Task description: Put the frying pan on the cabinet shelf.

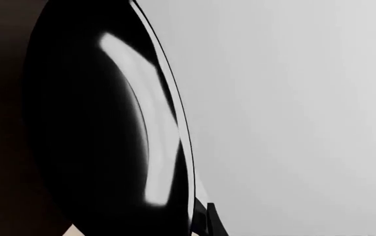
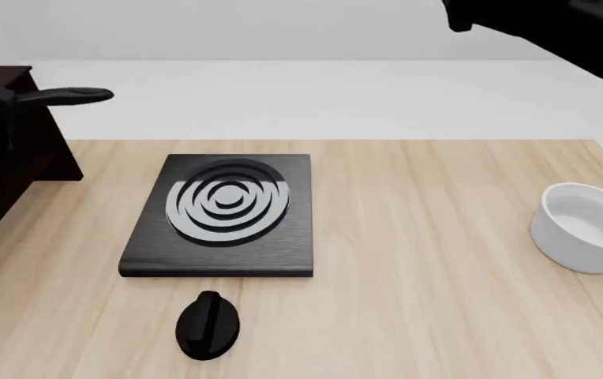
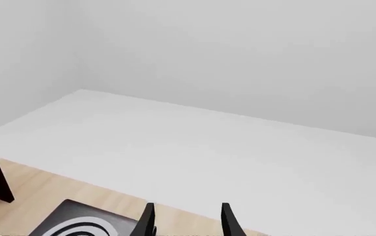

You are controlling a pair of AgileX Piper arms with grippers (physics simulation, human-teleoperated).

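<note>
The frying pan (image 1: 103, 132) fills the left wrist view, black with a glossy inside, seen close and nearly edge-on. My left gripper (image 1: 198, 227) pinches its rim; one fingertip (image 1: 209, 219) shows against the outside of the rim and the other is hidden behind the pan. In the front view only the pan's slim handle (image 2: 68, 96) shows, sticking out to the right beside the dark brown cabinet (image 2: 7, 150) at the far left. My right gripper (image 3: 186, 221) is open and empty, raised high at the back right, far from the pan.
A square black stove plate (image 2: 222, 217) with concentric rings lies mid-table, with a black knob (image 2: 207, 324) in front of it. A white bowl (image 2: 588, 227) stands at the right edge. The right arm (image 2: 554, 28) hangs over the back right corner.
</note>
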